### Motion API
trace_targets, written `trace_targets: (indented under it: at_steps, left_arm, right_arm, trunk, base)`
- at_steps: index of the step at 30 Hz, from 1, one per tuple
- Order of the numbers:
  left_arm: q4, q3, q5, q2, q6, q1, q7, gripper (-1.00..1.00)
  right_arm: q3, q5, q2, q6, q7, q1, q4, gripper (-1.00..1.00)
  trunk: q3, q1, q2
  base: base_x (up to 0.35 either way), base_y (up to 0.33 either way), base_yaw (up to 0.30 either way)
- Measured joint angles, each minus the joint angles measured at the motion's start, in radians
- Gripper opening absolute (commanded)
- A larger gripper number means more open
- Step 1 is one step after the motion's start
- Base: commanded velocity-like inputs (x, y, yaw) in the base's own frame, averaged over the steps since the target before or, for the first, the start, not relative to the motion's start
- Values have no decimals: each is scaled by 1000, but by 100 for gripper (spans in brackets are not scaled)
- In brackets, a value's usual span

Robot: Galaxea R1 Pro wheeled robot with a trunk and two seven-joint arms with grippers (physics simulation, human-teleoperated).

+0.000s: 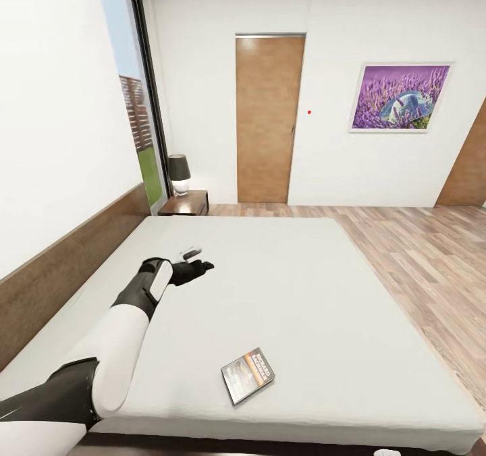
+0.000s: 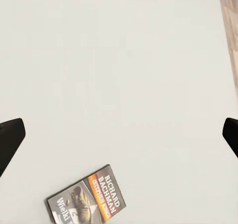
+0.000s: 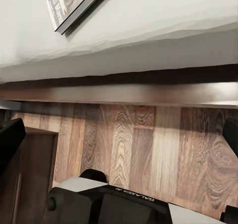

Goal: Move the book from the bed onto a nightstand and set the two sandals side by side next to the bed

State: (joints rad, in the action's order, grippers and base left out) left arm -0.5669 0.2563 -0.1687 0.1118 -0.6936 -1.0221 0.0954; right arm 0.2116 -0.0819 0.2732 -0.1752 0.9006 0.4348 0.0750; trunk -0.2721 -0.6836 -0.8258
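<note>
The book lay flat near the bed's front edge, untouched. The left gripper hovered well beyond it, fingers apart. Reaching was underway; next it must draw back over the cover.

White walls, wood floor, window

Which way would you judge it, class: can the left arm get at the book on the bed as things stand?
Probably yes: the book lies flat on bare mattress, nothing between it and the open left gripper hovering over the bed.
</note>
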Motion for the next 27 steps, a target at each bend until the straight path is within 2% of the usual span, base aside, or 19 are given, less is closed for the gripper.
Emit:
trace_targets:
  at_steps: [5,12,16,23,27]
  left_arm:
    - [29,2,-1,8,3,0,2,100]
    - [121,2,0,21,25,0,5,100]
    - [134,2,1,34,30,0,4,100]
    - [151,3,1,41,32,1,4,100]
    - [199,4,3,43,72,1,7,100]
  right_arm:
    - [0,0,0,0,0,0,0,100]
    - [-1,0,0,0,1,0,0,100]
    - [0,0,0,0,0,0,0,100]
    - [0,0,0,0,0,0,0,100]
    - [0,0,0,0,1,0,0,100]
  trunk:
    - [0,0,0]
    - [0,0,0]
    - [0,0,0]
    - [0,0,0]
    - [0,0,0]
  base:
    - [0,0,0]
    - [0,0,0]
    - [0,0,0]
    - [0,0,0]
    - [0,0,0]
